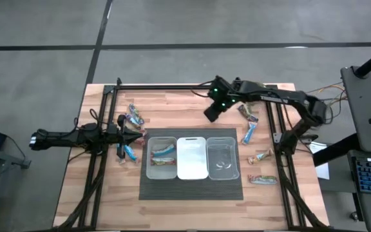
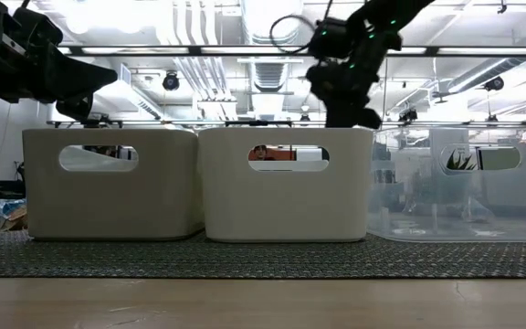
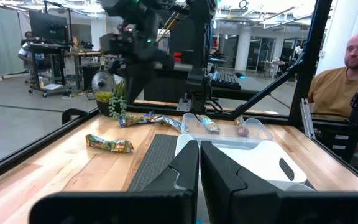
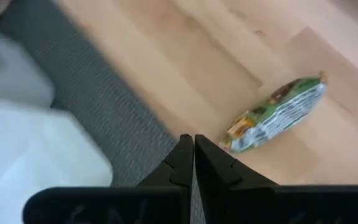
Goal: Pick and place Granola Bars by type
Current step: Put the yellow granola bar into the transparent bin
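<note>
White bins (image 2: pixel 286 183) hide what is inside from low down. I see both hands pinched shut, empty: left hand (image 1: pixel 136 135), right hand (image 1: pixel 210 113).

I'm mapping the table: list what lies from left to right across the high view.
Left tool → left bin holding bars → middle white bin → right clear bin → granola bars on the wood at the right.

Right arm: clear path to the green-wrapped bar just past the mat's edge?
Probably yes. The right gripper is shut and empty, above bare wood, with the green-wrapped bar lying alone just ahead; nothing sits between them. It must open before descending.
</note>
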Robot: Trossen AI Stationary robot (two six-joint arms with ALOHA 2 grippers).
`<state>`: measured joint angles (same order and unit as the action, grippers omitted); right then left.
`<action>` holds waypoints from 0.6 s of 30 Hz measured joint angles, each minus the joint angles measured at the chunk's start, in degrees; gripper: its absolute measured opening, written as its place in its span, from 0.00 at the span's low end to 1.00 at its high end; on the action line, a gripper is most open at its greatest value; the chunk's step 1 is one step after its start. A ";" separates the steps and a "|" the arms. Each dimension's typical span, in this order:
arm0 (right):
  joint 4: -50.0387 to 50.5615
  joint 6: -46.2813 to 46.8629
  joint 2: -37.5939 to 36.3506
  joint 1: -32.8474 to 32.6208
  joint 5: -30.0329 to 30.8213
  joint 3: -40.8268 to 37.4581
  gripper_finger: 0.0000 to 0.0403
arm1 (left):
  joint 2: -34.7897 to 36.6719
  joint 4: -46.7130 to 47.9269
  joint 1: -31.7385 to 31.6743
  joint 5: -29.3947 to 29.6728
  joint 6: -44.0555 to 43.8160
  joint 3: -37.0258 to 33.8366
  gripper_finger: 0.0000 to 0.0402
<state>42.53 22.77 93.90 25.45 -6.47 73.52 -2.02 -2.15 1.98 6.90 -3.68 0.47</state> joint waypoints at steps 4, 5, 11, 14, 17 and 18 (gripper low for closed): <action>0.77 6.60 5.27 -0.03 4.02 4.89 0.02 | 0.01 0.00 0.00 0.02 0.02 0.00 0.00; 0.78 7.80 6.45 0.00 4.05 6.19 0.03 | 0.02 0.00 0.00 0.02 0.02 -0.01 0.00; 3.76 14.03 12.42 0.18 4.88 13.61 0.17 | 0.00 0.02 0.00 0.00 0.00 0.00 0.00; 6.45 17.64 14.07 0.48 8.40 15.27 0.27 | 0.01 0.02 0.00 0.01 0.02 0.00 0.00; 8.89 21.34 14.75 1.44 10.10 15.58 0.38 | 0.02 0.00 0.00 0.02 0.01 -0.01 0.00; 9.75 22.70 14.90 1.91 10.27 15.48 0.41 | 0.02 0.00 0.00 0.00 0.00 0.00 0.00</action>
<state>52.28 45.47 108.79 27.36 3.81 89.01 -2.00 -2.15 1.98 6.90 -3.68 0.47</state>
